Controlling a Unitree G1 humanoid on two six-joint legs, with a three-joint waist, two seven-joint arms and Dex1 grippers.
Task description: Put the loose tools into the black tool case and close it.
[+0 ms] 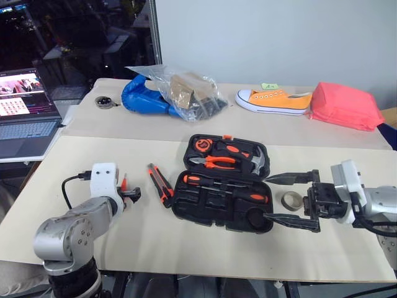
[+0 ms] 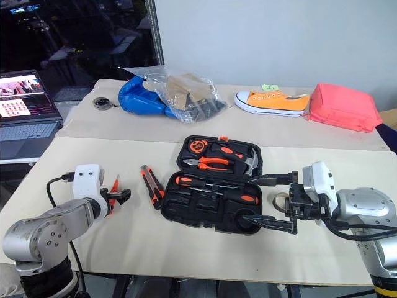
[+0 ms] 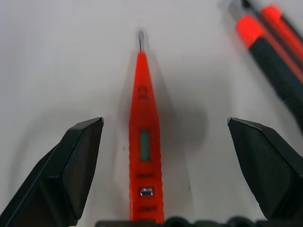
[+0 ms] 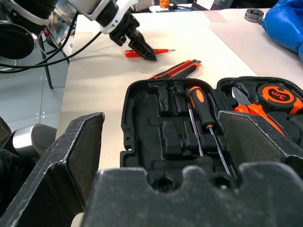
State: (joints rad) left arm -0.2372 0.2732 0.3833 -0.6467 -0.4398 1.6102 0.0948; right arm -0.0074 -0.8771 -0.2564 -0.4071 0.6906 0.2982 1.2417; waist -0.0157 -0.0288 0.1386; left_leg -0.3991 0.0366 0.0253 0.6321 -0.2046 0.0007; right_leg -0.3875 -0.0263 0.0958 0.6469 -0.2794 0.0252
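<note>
The black tool case [image 1: 186,208] lies open mid-table, two long screwdrivers [image 1: 226,184] resting in its near half. An orange-and-black utility knife [image 1: 160,184] lies on the table just left of it. Further left is a slim orange screwdriver [image 3: 144,142], flat on the table between the fingers of my open left gripper [image 3: 164,123], which do not touch it. A greyish tape roll [image 1: 291,206] sits right of the case. My right gripper [image 1: 268,198] is open there, pointing at the case's right end, with the roll behind its fingertips.
Orange-handled pliers [image 1: 214,162], a hammer [image 1: 257,162] and a tape measure [image 1: 203,144] fill the case's far half. At the back stand a blue boxing glove [image 1: 146,96] with a plastic bag, an orange shoe [image 1: 273,100] and a pink pouch [image 1: 344,105]. A laptop [image 1: 25,112] sits far left.
</note>
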